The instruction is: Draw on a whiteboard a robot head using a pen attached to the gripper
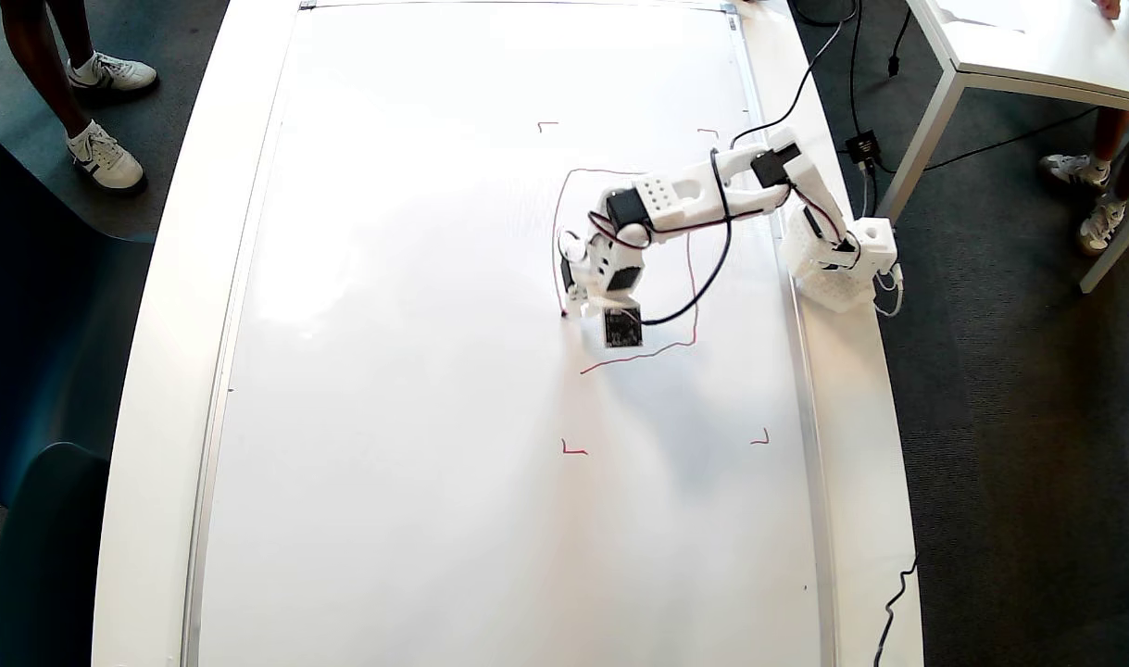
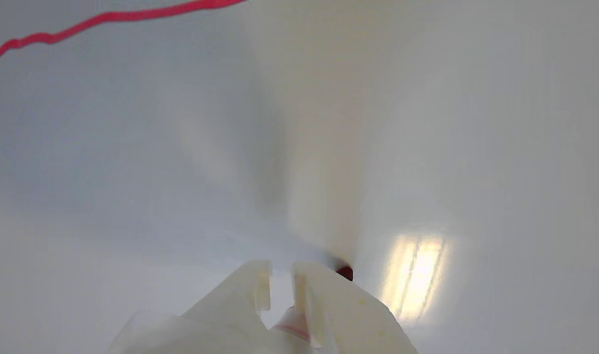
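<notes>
The whiteboard (image 1: 416, 371) fills the table top. On it is a thin red outline of the robot head (image 1: 693, 287): left side, top, right side and a slanted bottom stroke show, with a gap at the lower left. No inner squares show. My gripper (image 1: 575, 302) hangs over the outline's left side and is shut on the pen (image 1: 566, 312), whose tip is at the board. In the wrist view the gripper (image 2: 279, 282) has its two white fingers nearly together. The pen's red tip (image 2: 345, 273) peeks out past the right finger. A red stroke (image 2: 107, 17) crosses the top left.
Four small red corner marks, such as the lower left one (image 1: 573, 450), frame the drawing area. The arm's base (image 1: 837, 264) stands on the table's right edge with black cables (image 1: 796, 88) behind it. A white side table (image 1: 1036, 46) and people's feet (image 1: 106, 157) are nearby.
</notes>
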{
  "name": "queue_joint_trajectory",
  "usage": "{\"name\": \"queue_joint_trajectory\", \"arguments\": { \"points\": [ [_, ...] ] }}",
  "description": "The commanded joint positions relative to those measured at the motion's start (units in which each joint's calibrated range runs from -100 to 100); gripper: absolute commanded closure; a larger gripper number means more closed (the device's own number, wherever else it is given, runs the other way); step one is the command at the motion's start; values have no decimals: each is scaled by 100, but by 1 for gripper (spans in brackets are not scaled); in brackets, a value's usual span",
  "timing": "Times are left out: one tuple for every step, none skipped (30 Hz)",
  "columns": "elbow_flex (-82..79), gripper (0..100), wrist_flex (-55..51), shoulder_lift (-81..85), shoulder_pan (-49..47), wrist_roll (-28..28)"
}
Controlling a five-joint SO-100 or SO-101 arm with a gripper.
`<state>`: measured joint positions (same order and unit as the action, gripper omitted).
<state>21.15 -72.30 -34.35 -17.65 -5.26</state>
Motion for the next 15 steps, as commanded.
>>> {"name": "queue_joint_trajectory", "arguments": {
  "points": [
    [96,99,10,-167,-397,-364],
    [114,99,19,-167,-449,-434],
    [141,99,19,-175,-500,-493],
    [186,99,19,-225,-545,-536],
    [377,99,19,-376,-640,-600],
    [486,99,19,-443,-670,-643],
    [604,99,10,-502,-707,-691],
    [713,99,10,-561,-729,-734],
    [804,99,10,-603,-751,-772],
    [931,99,10,-670,-817,-809],
    [949,99,10,-678,-847,-825],
    [949,99,10,-678,-876,-863],
    [949,99,10,-678,-906,-906],
    [949,99,10,-678,-935,-933],
    [922,99,10,-670,-994,-949]
  ]
}}
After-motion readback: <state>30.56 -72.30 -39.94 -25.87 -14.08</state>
